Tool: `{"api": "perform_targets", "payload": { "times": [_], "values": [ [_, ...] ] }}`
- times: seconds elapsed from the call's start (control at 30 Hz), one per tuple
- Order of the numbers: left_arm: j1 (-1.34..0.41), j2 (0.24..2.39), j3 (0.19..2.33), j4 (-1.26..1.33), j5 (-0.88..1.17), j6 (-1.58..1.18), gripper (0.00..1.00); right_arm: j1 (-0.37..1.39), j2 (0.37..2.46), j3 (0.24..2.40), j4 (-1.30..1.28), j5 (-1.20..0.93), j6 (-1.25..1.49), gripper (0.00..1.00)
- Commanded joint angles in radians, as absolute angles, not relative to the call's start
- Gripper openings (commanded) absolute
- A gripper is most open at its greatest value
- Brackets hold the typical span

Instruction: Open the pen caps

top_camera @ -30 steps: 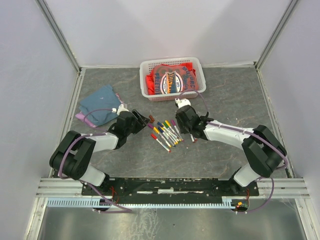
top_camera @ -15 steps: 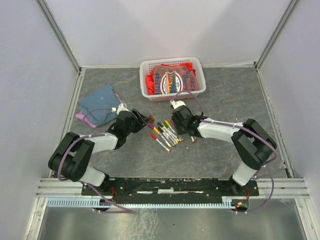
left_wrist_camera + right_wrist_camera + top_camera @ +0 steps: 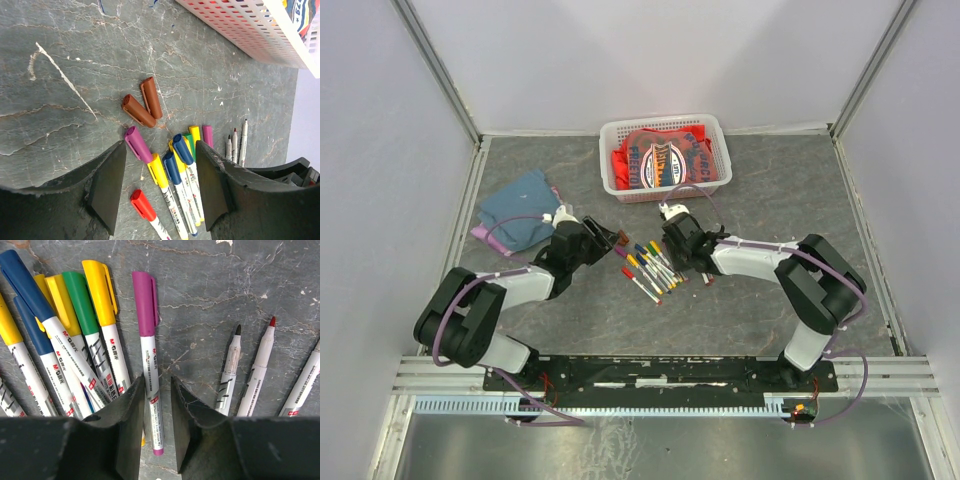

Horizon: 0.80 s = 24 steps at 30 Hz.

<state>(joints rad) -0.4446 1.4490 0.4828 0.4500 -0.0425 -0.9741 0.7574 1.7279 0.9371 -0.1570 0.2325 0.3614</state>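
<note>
The right gripper (image 3: 157,379) is narrowed to a slim gap and straddles the white barrel of the purple-capped pen (image 3: 151,375). The barrel lies between the fingers (image 3: 131,425) with a sliver of space on the right side, so it does not look clamped. Its purple cap (image 3: 144,302) lies just beyond the fingertips.

The left gripper (image 3: 160,146) is spread wide and holds nothing. It hangs over the left end of the fanned pens (image 3: 650,265), and two loose brown caps (image 3: 138,111) lie in a V just past its tips.

The pens lie on a grey marbled table (image 3: 770,300), between the two grippers. White walls (image 3: 640,60) close in the left, right and far sides. A white basket (image 3: 660,190) of red fabric stands at the far side, and a blue cloth (image 3: 520,215) lies far left.

Both wrist views show the uncapped pens (image 3: 229,372) with bare black and red tips, right of the gripper. From above the caps are mere coloured specks.
</note>
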Motion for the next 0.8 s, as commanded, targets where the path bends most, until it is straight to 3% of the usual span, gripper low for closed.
{"api": "perform_targets", "payload": {
  "times": [0.0,0.17,0.33,0.77],
  "values": [
    [-0.441,1.424,0.505,0.478,-0.025,-0.945,0.64,0.761,1.744,0.960,-0.148,0.233,0.367,0.33],
    [-0.445,1.440,0.526,0.495,0.004,-0.963,0.65,0.761,1.744,0.947,-0.155,0.234,0.376,0.14],
    [-0.458,1.452,0.553,0.508,0.046,-0.971,0.67,0.761,1.711,0.936,-0.149,0.256,0.375,0.02],
    [-0.523,1.584,0.639,0.645,0.214,-1.030,0.69,0.765,1.522,0.848,-0.079,0.273,0.365,0.01]
  ]
}}
